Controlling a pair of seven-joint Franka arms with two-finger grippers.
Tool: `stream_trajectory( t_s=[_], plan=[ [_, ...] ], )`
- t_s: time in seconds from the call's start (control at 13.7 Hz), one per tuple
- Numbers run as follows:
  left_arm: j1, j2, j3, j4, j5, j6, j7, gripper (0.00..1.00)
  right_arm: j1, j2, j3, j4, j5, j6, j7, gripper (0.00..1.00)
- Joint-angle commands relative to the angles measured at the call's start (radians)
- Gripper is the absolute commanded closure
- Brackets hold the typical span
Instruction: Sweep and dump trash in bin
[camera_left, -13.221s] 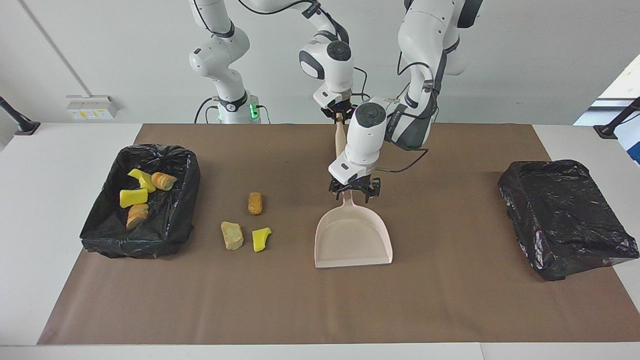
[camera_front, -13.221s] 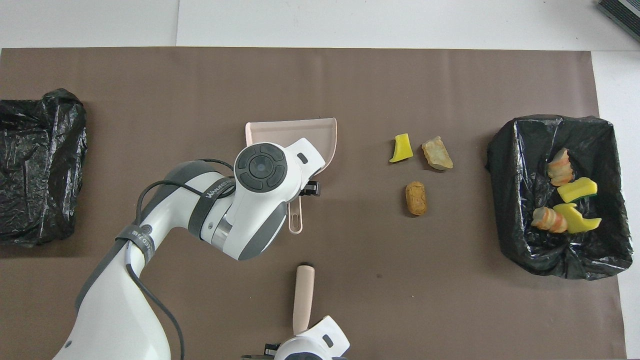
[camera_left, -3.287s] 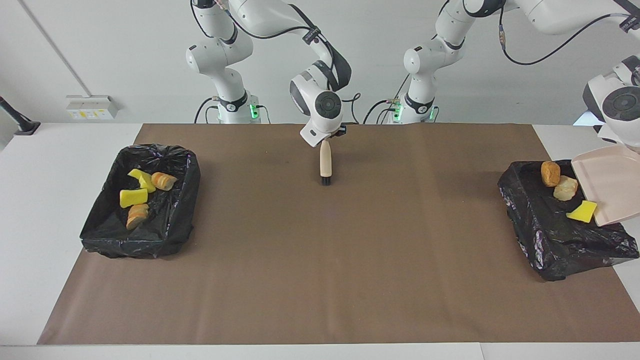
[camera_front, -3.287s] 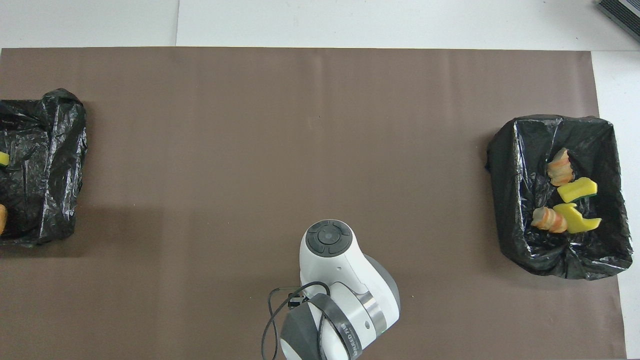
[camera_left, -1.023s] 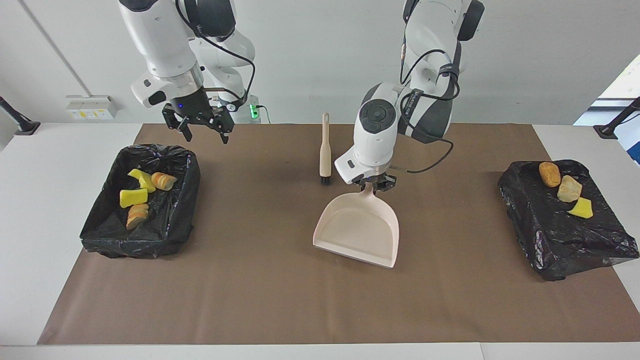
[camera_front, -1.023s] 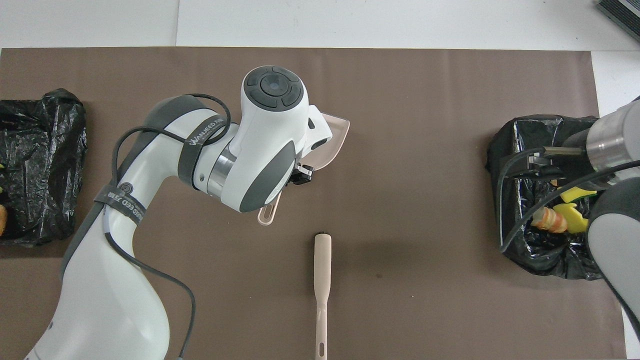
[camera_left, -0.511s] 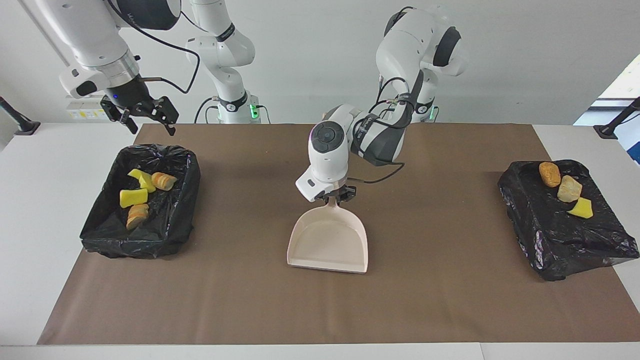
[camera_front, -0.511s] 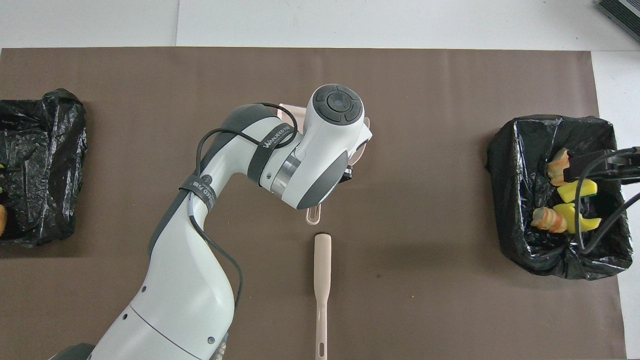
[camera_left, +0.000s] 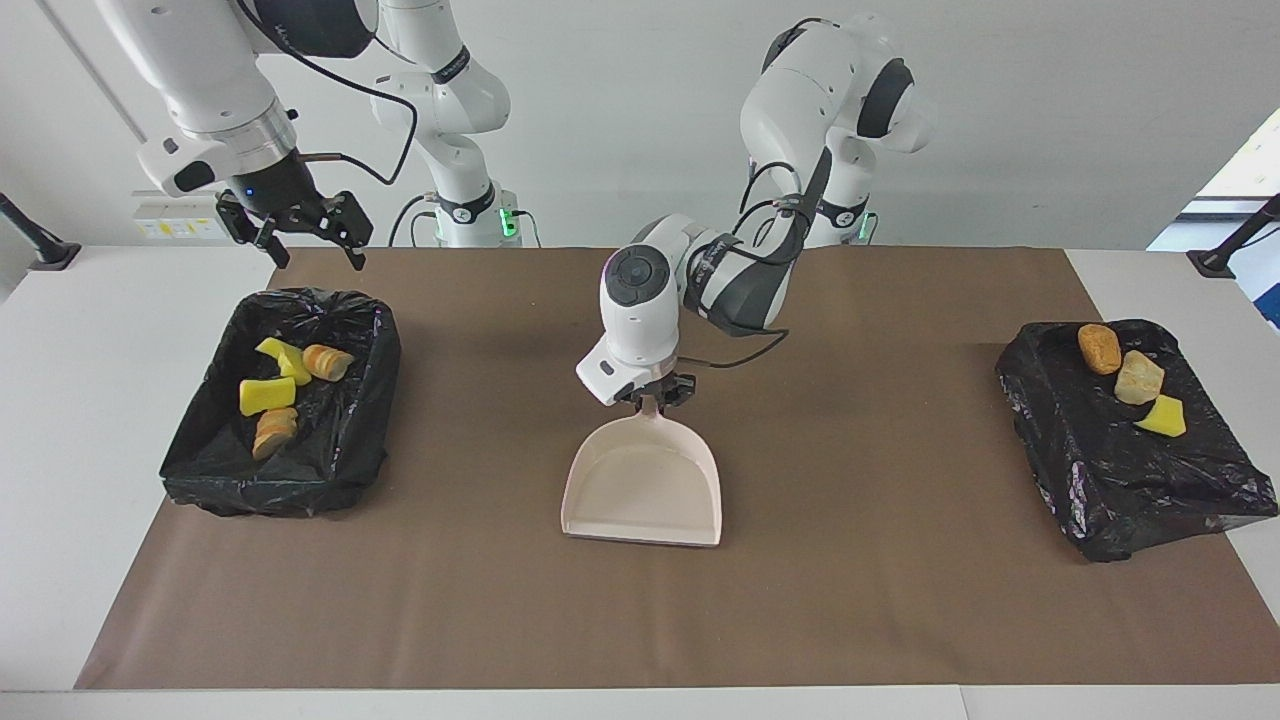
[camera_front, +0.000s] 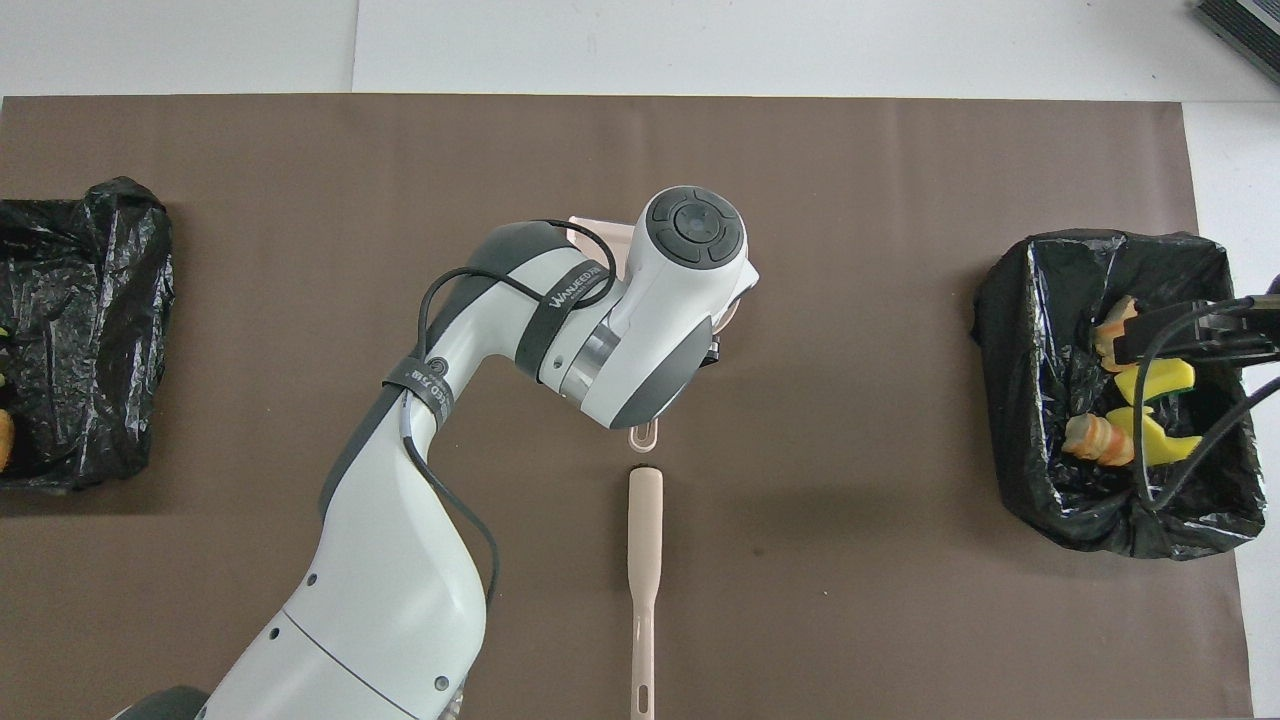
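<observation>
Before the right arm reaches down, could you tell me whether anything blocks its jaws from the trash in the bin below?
Nothing visible does: the right gripper hangs open over the bin, its trash lying uncovered.

I count seven pieces of trash in all, and none lies on the mat. Four sit in the bin at my right arm's end (camera_left: 372, 400): two yellow wedges (camera_left: 267, 396) (camera_left: 285, 360) and two orange-banded tan lumps (camera_left: 327, 361) (camera_left: 274, 430). Three rest on the bin at my left arm's end (camera_left: 1120, 500): one orange-brown oval (camera_left: 1100, 348), one pale tan chunk (camera_left: 1139, 377) and one yellow wedge (camera_left: 1161, 416). That makes three yellow pieces, three tan ones, one oval. There are two black-lined bins, one dustpan (camera_left: 645, 485), one brush (camera_front: 645, 540), one brown mat (camera_left: 880, 580), and two grippers: my left gripper (camera_left: 655, 395) and my right gripper (camera_left: 305, 232).
</observation>
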Motion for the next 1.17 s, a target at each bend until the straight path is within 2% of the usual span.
stream_trajectory(
  t_s=[0.0, 0.07, 0.22, 0.51, 0.8, 0.95, 1.1],
  plan=[
    [0.004, -0.042, 0.022, -0.035, -0.015, 0.008, -0.001, 0.18, 0.011, -0.006, -0.013, 0.006, 0.001, -0.018, 0.011, 0.0],
    [0.019, -0.054, 0.024, -0.037, -0.011, 0.008, 0.012, 0.0, 0.011, -0.006, -0.011, 0.006, -0.005, -0.016, 0.014, 0.0],
    [0.048, -0.135, 0.027, -0.082, -0.011, -0.008, 0.03, 0.0, 0.011, -0.005, -0.005, 0.011, 0.001, -0.012, 0.017, 0.0],
    [0.186, -0.405, 0.028, -0.341, -0.005, -0.017, 0.047, 0.0, 0.011, -0.006, -0.003, 0.009, -0.001, -0.015, 0.016, 0.0],
    [0.344, -0.684, 0.028, -0.553, -0.005, -0.037, 0.307, 0.0, 0.011, -0.006, -0.003, 0.009, -0.001, -0.015, 0.017, 0.0],
    [0.402, -0.75, 0.03, -0.542, -0.005, -0.116, 0.412, 0.0, 0.011, -0.006, -0.003, 0.009, -0.001, -0.015, 0.016, 0.0],
    [0.449, -0.772, 0.038, -0.464, -0.007, -0.164, 0.484, 0.0, 0.011, -0.006, -0.003, 0.009, -0.001, -0.015, 0.017, 0.0]
  ],
)
